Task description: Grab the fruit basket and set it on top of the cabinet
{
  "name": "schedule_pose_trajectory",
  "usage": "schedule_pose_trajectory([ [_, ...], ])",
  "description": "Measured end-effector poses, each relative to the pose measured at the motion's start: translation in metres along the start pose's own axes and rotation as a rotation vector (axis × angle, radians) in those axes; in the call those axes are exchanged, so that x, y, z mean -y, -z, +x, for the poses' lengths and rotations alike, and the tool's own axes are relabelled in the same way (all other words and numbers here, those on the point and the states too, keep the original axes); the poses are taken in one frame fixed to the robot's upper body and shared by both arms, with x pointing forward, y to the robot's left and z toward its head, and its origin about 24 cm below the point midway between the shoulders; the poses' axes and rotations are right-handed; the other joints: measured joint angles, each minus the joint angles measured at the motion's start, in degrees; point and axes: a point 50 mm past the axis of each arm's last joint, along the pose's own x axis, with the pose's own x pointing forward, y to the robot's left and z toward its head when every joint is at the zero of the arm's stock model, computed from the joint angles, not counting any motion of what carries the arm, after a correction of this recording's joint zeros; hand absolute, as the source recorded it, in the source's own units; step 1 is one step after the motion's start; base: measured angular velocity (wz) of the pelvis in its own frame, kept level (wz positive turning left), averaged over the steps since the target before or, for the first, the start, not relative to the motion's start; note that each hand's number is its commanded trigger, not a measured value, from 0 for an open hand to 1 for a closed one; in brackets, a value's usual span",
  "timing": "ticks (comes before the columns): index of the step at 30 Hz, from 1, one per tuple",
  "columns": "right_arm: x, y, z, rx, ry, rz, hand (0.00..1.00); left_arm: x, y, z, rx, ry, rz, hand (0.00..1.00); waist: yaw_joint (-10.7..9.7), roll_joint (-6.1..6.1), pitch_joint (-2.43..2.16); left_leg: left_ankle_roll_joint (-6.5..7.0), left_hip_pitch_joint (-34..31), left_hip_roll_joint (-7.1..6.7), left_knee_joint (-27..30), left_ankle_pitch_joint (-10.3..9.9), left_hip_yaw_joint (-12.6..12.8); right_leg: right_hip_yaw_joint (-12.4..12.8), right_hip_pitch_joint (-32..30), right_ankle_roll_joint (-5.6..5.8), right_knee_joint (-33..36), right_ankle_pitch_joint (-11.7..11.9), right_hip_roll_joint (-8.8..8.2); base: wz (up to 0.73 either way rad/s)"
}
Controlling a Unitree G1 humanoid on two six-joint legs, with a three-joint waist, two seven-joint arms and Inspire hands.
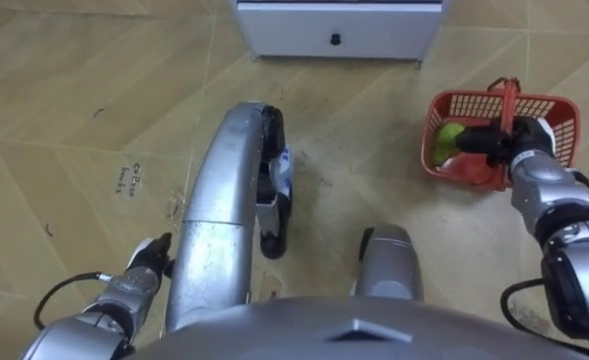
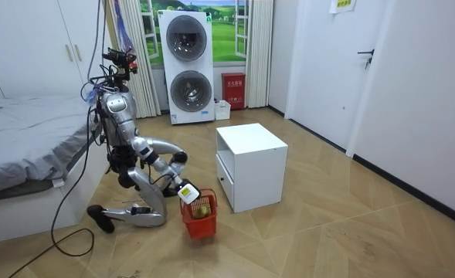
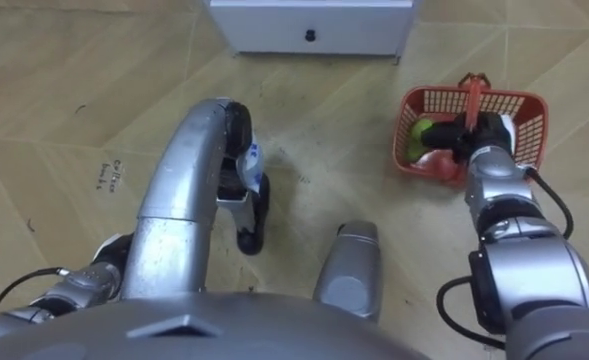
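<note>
Hidden: left hand (image 1: 146, 262) is seen low beside the robot's thigh, well back from the white cabinet (image 2: 250, 166). Its fingers are partly covered, so how open they are cannot be told.
Cut off: the cabinet is cropped by the top edge of the eye views. Its lower front with a dark knob (image 1: 335, 40) is seen.
Unclear: whether the basket's base touches the floor cannot be told.
Fruit basket (image 1: 559, 108): red mesh, placed near the cabinet's front, off its right corner.
Contents: a green fruit (image 1: 451, 135) is seen against the wall. A red item (image 1: 464, 168) lies beside it, partly covered by the hand, kind not made out.
Handle (image 1: 511, 100): red, raised over the basket.
Right hand (image 1: 504, 142): fingers are curled round the handle, above the basket.
Robot: knelt between bed (image 2: 26, 147) and cabinet.
</note>
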Motion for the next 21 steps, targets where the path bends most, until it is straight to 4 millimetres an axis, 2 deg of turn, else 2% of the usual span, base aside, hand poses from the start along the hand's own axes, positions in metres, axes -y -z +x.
schedule_pose_trajectory([
  [2,-0.003,-0.01,0.0,0.039,-0.011,-0.01,1.0,0.0,0.0,0.0,-0.001,-0.001,0.0,0.0,-1.1,-0.06,-0.02,0.55,0.2,-0.23,0.4,-0.3,0.0,-0.4,0.7,-0.01,-0.3,0.0,-0.23,0.03],
  [4,-0.005,-0.018,-0.001,0.075,-0.018,-0.028,1.0,-0.003,-0.005,0.001,0.01,-0.008,0.005,0.0,-1.5,-0.34,-0.27,1.34,0.8,-0.7,0.4,-0.8,0.1,-0.4,1.6,0.0,-1.4,0.0,-0.27,0.07],
  [6,-0.007,-0.024,-0.001,0.102,-0.022,-0.025,1.0,-0.007,-0.01,0.001,0.022,-0.016,0.006,0.0,-1.5,-0.09,-0.59,1.94,1.0,-0.33,0.3,-1.1,-0.1,-0.3,1.7,0.02,-2.8,0.0,1.07,-0.02],
  [11,-0.012,-0.043,-0.003,0.174,-0.034,-0.014,1.0,-0.015,-0.022,0.002,0.04,-0.044,-0.018,0.0,-1.2,0.48,-0.88,2.61,2.5,0.72,-4.2,-1.0,-0.1,2.0,-0.2,0.49,-9.7,-0.3,4.13,-0.18],
  [13,-0.015,-0.053,-0.003,0.199,-0.041,-0.001,1.0,-0.013,-0.021,0.002,0.029,-0.038,-0.021,0.0,-0.6,1.51,-0.98,2.7,5.1,2.05,-9.6,-0.3,-0.3,2.7,-1.0,0.5,-17.8,-0.3,5.25,-0.44],
  [14,-0.015,-0.055,-0.003,0.206,-0.042,-0.001,1.0,-0.012,-0.02,0.002,0.022,-0.036,-0.022,0.0,-0.7,1.86,-1.01,2.68,6.1,2.22,-11.4,-0.1,-0.3,2.6,-0.9,0.51,-20.4,-0.3,5.35,-0.42],
  [15,-0.017,-0.059,-0.004,0.221,-0.042,0.001,1.0,-0.012,-0.018,0.002,0.011,-0.036,-0.021,0.0,-0.7,2.15,-1.03,2.79,8.1,2.23,-15.6,1.0,-0.3,2.6,-0.3,0.63,-26.4,-0.2,5.62,-0.44],
  [16,-0.019,-0.063,-0.005,0.237,-0.047,0.007,1.0,-0.013,-0.017,0.002,-0.003,-0.038,-0.022,0.0,-0.7,2.3,-1.09,2.71,10.5,2.15,-20.3,2.3,-0.5,2.7,0.4,1.72,-32.7,0.3,5.96,-0.45],
  [17,-0.021,-0.064,-0.006,0.244,-0.051,0.01,1.0,-0.013,-0.014,0.002,-0.015,-0.038,-0.025,0.0,-0.7,2.36,-1.13,2.66,11.7,2.12,-22.7,2.9,-0.7,2.7,1.1,1.99,-36.2,0.5,5.94,-0.61],
  [19,-0.027,-0.076,-0.01,0.3,-0.064,0.017,1.0,-0.018,-0.007,0.001,-0.036,-0.056,-0.083,0.0,0.0,2.42,-1.1,2.03,16.4,2.07,-30.0,5.4,-3.0,2.5,4.8,2.45,-49.9,1.0,5.94,-0.8],
  [20,-0.029,-0.08,-0.011,0.317,-0.067,0.018,1.0,-0.019,-0.004,0.001,-0.041,-0.062,-0.095,0.0,-0.1,2.43,-1.09,2.12,17.4,2.1,-31.1,6.4,-3.4,2.4,6.3,2.51,-53.7,1.1,6.05,-0.77],
  [21,-0.034,-0.084,-0.014,0.339,-0.068,0.026,1.0,-0.022,0.002,-0.001,-0.061,-0.073,-0.113,0.0,-0.1,1.88,-0.67,4.03,18.6,3.06,-30.0,10.1,-3.7,2.3,10.6,2.44,-61.1,1.2,6.46,-0.51],
])
